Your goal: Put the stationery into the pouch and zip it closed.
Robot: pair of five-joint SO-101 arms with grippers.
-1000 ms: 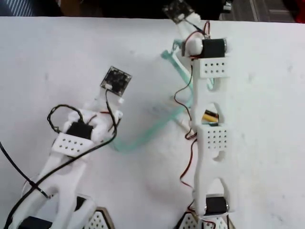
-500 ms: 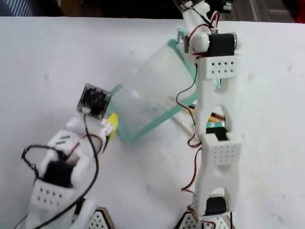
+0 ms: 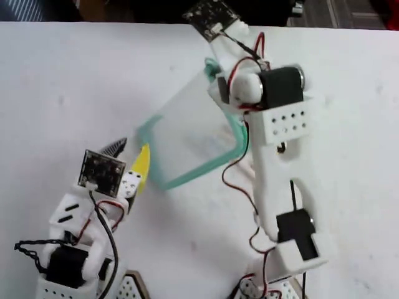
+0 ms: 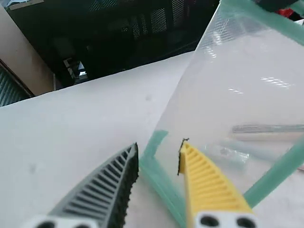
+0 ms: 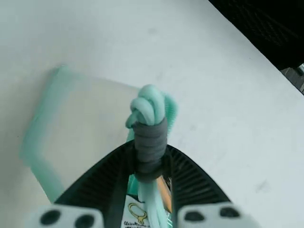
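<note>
Two robot arms are flanking a clear, teal-edged pouch (image 3: 187, 128) on the white counter (image 3: 62, 75). The right gripper (image 5: 149, 164) is clamping its dark fingers on the pouch's teal pull cord (image 5: 148, 111), pinching it at the grey wrap just below the knot, at the pouch's far corner. The left gripper (image 3: 133, 148) is sitting at the opposite, near corner with its fingers spread wide, holding nothing. In the left wrist view the pouch's teal edge is running between the grey finger (image 4: 114, 185) and the yellow finger (image 4: 204, 185), though whether either is touching it cannot be told. Inside the pouch, stationery (image 4: 266, 129) is lying near the teal border, showing through the clear wall as thin, pen-like sticks.
</note>
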